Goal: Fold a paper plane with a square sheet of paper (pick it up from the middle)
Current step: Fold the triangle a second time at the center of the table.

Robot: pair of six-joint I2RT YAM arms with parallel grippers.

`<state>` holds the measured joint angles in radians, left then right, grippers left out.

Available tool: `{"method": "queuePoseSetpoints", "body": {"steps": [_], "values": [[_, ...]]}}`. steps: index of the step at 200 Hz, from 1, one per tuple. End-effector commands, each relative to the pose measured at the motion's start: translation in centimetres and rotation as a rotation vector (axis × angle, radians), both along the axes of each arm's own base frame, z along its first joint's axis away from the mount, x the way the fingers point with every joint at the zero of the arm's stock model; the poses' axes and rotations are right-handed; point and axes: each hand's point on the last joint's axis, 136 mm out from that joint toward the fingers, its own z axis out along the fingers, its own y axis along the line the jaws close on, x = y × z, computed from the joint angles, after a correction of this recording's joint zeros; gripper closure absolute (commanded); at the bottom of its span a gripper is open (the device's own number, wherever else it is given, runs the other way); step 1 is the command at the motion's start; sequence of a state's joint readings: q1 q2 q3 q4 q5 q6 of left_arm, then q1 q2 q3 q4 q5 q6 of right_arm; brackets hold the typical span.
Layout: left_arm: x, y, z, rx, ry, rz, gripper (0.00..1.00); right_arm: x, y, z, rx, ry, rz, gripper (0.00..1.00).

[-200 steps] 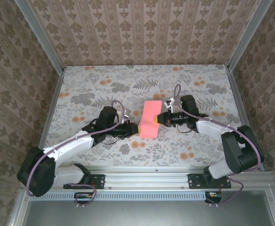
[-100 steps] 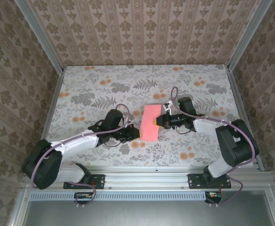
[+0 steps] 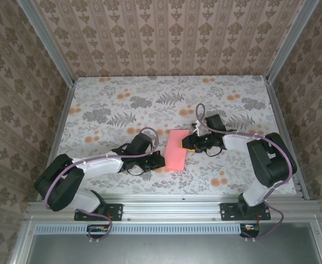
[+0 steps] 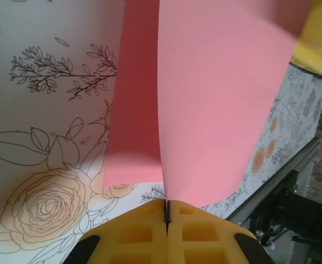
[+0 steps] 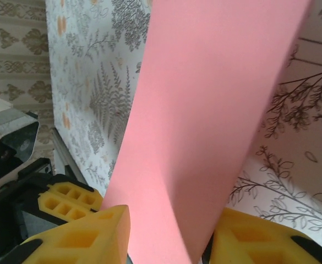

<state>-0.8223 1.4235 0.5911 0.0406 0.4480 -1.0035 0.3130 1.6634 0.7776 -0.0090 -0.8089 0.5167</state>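
The left tool (image 4: 166,208) is clenched on the edge of the folded square sheet of paper (image 4: 216,99). The right tool (image 5: 169,234) stands parted, with the sheet passing between its spread fingers (image 5: 78,234). The sheet sits between the two tools on the near half of the tabletop (image 3: 122,99).

Pink paper (image 4: 205,99) in left gripper (image 4: 167,212)

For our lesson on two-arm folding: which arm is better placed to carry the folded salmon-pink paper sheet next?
Probably left: the left gripper is shut on the folded salmon-pink paper sheet, while the right gripper stands open around its edge.
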Motion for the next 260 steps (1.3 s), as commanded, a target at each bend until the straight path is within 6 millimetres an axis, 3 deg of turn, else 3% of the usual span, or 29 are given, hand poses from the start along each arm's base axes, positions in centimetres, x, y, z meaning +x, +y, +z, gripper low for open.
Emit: {"method": "queuePoseSetpoints", "body": {"steps": [1,68,128,161,204,260], "values": [[0.4,-0.6,-0.5,0.011,0.004,0.032,0.95,0.0,-0.6,-0.9,-0.076,-0.004,0.014,0.58],[0.4,-2.4,-1.8,0.03,0.02,0.043,0.95,0.2,-3.8,-0.9,-0.24,-0.022,-0.025,0.45],[0.6,-3.0,-2.1,0.036,0.022,0.055,0.95,0.2,-7.5,1.7,-0.404,-0.108,-0.12,0.41],[0.5,-3.6,-2.1,0.035,0.024,0.045,0.95,-0.6,-4.9,2.2,-0.237,-0.089,-0.097,0.55],[0.4,-4.0,-2.0,0.039,0.021,0.037,0.95,-1.4,-3.6,-0.5,-0.234,-0.031,-0.077,0.75],[0.5,-4.2,-1.8,0.039,0.02,0.032,0.94,-2.1,-3.0,-3.5,-0.27,0.024,-0.045,0.84]]}}
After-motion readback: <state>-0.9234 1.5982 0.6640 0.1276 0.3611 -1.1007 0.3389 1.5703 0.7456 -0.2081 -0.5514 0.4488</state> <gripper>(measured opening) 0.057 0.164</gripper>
